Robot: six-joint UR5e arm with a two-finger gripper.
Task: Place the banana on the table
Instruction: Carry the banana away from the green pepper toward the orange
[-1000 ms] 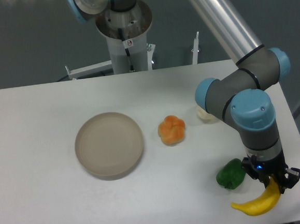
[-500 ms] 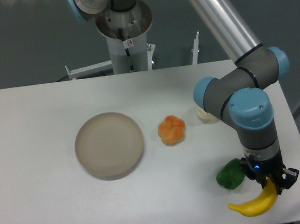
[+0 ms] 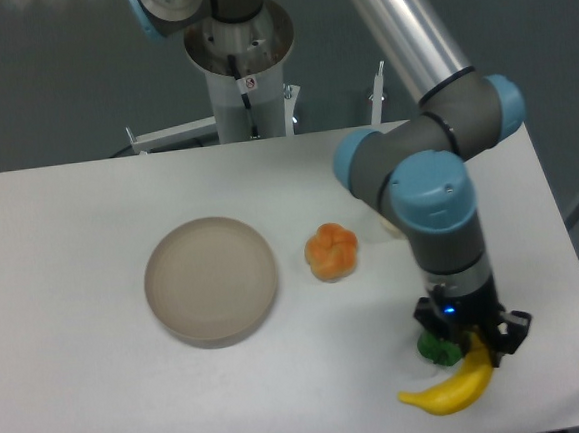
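a lab: robot arm (image 3: 423, 191), white table (image 3: 83, 393) with a plate and some food.

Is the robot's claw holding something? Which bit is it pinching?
Yes. The gripper holds the banana, pinching it near its upper right end, while the rest curves down to the left.

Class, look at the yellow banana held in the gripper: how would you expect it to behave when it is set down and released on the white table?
The banana looks smooth and glossy, so it may be somewhat slippery in the gripper. Its curved shape suggests it could rock or pivot on the table rather than roll away. It keeps its shape held by one end, so it is probably stiff.
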